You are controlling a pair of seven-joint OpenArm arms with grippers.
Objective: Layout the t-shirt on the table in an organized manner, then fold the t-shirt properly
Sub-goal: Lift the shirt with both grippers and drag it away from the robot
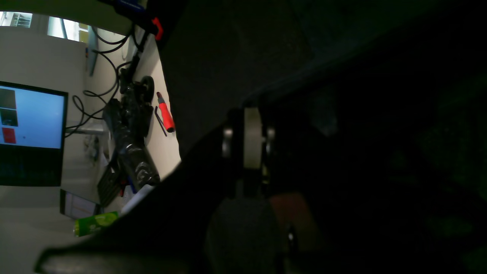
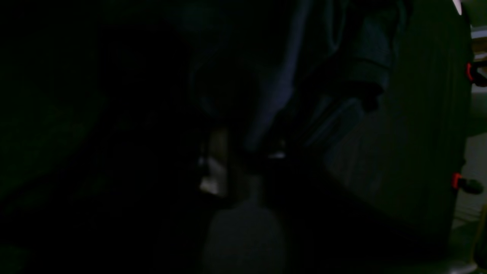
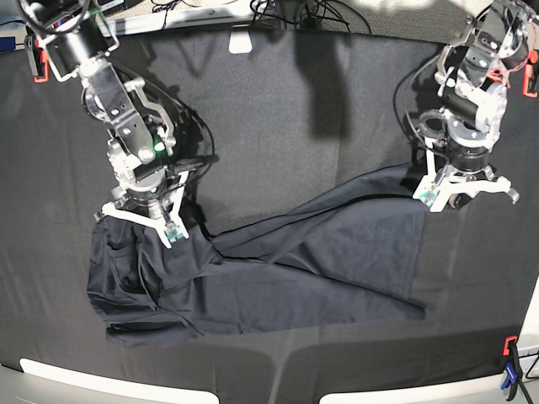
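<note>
My fingers are at opposite ends of the t-shirt (image 3: pixel 253 273), I judge to draw it flat: right fingers (image 3: pixel 143 220) still closing at one end, left fingers (image 3: pixel 461 190) pinched on the far corner. It lies dark navy, slack and rumpled, across the black table (image 3: pixel 278 109).

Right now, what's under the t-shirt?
The t-shirt lies on the table, black cloth showing all around it. Whatever is beneath the shirt itself is covered and cannot be seen.
</note>
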